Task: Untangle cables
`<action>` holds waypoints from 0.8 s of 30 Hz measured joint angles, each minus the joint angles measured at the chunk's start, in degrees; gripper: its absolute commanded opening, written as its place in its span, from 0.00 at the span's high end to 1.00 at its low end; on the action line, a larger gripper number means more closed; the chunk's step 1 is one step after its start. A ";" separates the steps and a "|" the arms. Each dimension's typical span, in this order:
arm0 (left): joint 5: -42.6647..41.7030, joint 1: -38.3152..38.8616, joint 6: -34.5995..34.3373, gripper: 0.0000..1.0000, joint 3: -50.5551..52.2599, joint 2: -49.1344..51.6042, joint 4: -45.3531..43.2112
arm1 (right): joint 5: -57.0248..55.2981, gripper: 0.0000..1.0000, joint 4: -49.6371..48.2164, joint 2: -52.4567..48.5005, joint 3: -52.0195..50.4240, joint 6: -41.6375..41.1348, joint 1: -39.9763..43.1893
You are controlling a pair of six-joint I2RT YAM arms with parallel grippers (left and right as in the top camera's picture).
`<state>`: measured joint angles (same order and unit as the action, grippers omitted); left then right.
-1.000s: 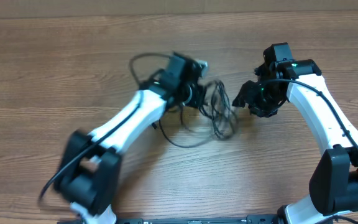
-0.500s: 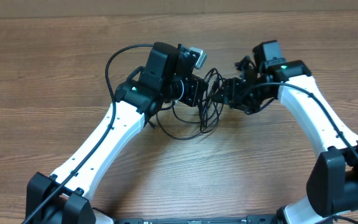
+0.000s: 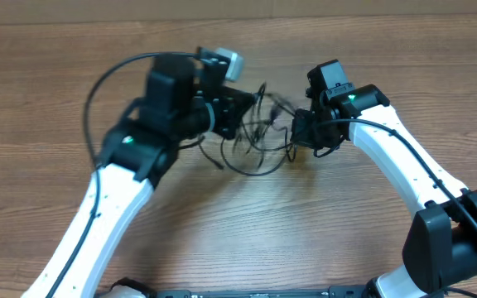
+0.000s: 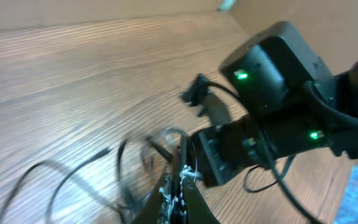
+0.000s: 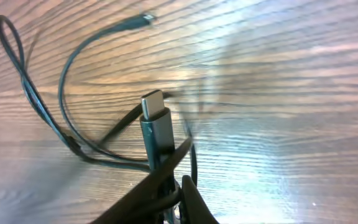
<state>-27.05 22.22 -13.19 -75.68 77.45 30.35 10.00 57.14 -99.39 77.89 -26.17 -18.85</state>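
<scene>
- Two grippers meet midway between the side edges of the wooden table (image 3: 48, 74), nearer its far edge.
- The right gripper (image 5: 168, 177) is pinched tight on one of the cables (image 3: 259, 153), just below a grey plug (image 5: 156, 118).
- The left gripper (image 4: 180, 186) is clamped narrow on the same tangle, and loose loops lie between the two.
</scene>
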 measured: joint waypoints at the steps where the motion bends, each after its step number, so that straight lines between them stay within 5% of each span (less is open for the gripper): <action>1: 0.50 -0.85 0.02 0.96 0.00 -0.76 1.53 | -0.52 0.96 0.59 0.02 0.00 -0.52 -0.02; 13: 4.87 -13.14 0.09 0.96 0.04 -1.60 9.81 | -5.68 0.96 4.31 0.02 -0.02 -0.92 6.84; 24: 5.03 -13.31 0.11 0.91 0.02 -1.57 12.39 | 40.30 0.94 1.33 0.02 -0.02 31.28 3.06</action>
<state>-22.02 8.91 -13.08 -75.66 75.88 42.74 50.30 58.48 -99.37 77.87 5.10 -15.79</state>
